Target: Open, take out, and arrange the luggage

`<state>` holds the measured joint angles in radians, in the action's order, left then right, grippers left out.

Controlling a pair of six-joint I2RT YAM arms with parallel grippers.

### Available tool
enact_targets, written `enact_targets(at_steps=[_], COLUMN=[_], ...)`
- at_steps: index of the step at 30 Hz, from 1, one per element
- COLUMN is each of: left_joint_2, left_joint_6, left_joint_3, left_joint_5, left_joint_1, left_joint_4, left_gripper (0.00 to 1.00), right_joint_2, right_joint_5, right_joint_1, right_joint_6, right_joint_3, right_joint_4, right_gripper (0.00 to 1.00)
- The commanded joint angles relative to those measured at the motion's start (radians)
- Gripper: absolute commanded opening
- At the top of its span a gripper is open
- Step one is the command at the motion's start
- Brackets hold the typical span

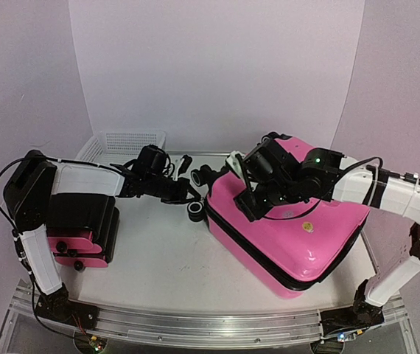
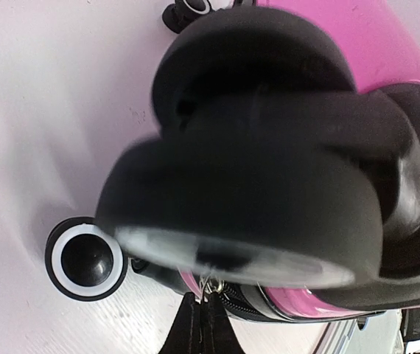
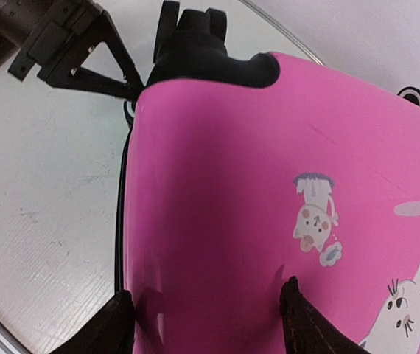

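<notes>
The luggage point(image 1: 291, 236) is a glossy pink hard-shell suitcase lying flat at the right of the table, with cartoon stickers on its shell point(image 3: 217, 184). My left gripper point(image 2: 201, 313) is shut on the metal zipper pull point(image 2: 211, 286) at the case's near-left corner, just under a large black wheel point(image 2: 254, 169). From above, the left gripper point(image 1: 189, 196) reaches that corner from the left. My right gripper point(image 3: 208, 306) is open, both fingertips resting on the top of the shell near its left edge, and it holds nothing. In the top view the right gripper point(image 1: 248, 209) hangs over the case's left part.
A smaller pink and black case point(image 1: 85, 243) stands at the left, under my left arm. A white mesh basket point(image 1: 125, 141) sits at the back left. A second wheel with a white ring point(image 2: 86, 258) juts out beside the zipper corner. A white wall closes the back.
</notes>
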<state>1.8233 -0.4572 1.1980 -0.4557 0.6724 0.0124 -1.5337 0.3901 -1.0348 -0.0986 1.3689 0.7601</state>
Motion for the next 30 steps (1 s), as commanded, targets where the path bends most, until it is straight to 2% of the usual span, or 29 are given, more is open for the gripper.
enact_targets(at_steps=[1, 3, 7, 13, 16, 19, 25, 28, 30], left_joint_2=[0.005, -0.023, -0.070, -0.097, -0.092, -0.090, -0.105, -0.113, -0.116], left_joint_6=[-0.011, -0.022, -0.041, -0.079, -0.092, -0.103, -0.110, -0.107, -0.107], left_joint_3=[-0.018, -0.058, -0.120, -0.162, -0.162, -0.169, -0.198, -0.212, -0.218], left_joint_5=[0.047, 0.055, 0.070, 0.095, 0.077, 0.068, 0.074, 0.079, 0.082], left_joint_1=[-0.069, -0.055, -0.009, 0.014, 0.013, 0.013, 0.013, 0.013, 0.013], left_joint_4=[-0.130, -0.140, -0.154, -0.172, -0.182, -0.203, -0.225, -0.229, -0.229], left_gripper=[0.00, 0.00, 0.00, 0.00, 0.00, 0.00, 0.00, 0.00, 0.00], right_joint_2=[-0.032, -0.059, -0.169, -0.428, -0.523, -0.611, -0.810, -0.866, -0.878], right_joint_5=[-0.172, -0.154, -0.096, -0.031, -0.016, -0.078, 0.029, 0.094, 0.115], right_joint_1=[0.025, 0.025, 0.025, 0.029, 0.041, 0.063, 0.076, 0.083, 0.085], right_joint_6=[-0.056, -0.093, -0.067, 0.122, 0.199, 0.251, 0.306, 0.350, 0.372], right_joint_3=[0.095, 0.175, 0.353, 0.677, 0.792, 0.885, 1.132, 1.184, 1.191], right_joint_4=[0.179, 0.181, 0.187, 0.249, 0.265, 0.283, 0.383, 0.403, 0.409], right_gripper=[0.74, 0.84, 0.96, 0.98, 0.96, 0.90, 0.87, 0.77, 0.66])
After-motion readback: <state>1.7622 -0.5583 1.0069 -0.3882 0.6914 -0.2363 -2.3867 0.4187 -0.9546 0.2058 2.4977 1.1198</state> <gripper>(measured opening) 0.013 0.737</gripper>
